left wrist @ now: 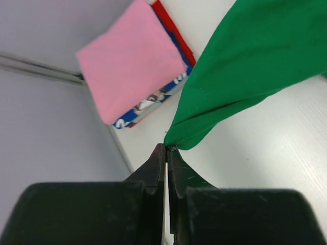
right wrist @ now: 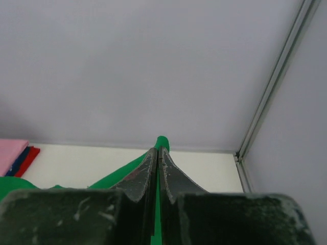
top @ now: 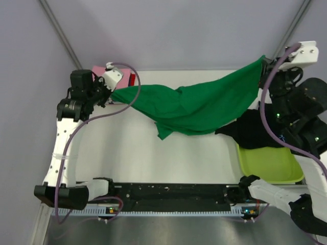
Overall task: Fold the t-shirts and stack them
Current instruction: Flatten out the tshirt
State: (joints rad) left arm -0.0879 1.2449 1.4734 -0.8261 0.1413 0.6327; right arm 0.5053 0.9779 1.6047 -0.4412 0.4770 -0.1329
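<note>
The bright green t-shirt (top: 196, 104) hangs stretched between both grippers above the table, sagging in the middle. My left gripper (top: 109, 94) is shut on its left corner (left wrist: 185, 137) at the far left. My right gripper (top: 264, 64) is shut on its right corner (right wrist: 162, 141), raised at the far right. A folded stack with the pink t-shirt (left wrist: 132, 58) on top, the blue-white printed one (left wrist: 148, 105) and the red one (left wrist: 174, 33) under it, lies at the back left, mostly hidden behind the left arm in the top view (top: 97, 70). The black t-shirt (top: 255, 130) lies crumpled at the right.
A lime-green plastic tub (top: 268, 163) stands at the right front, partly under the black shirt. The walls of the enclosure rise behind and beside the table. The right arm's links (top: 301, 107) hang over the right side.
</note>
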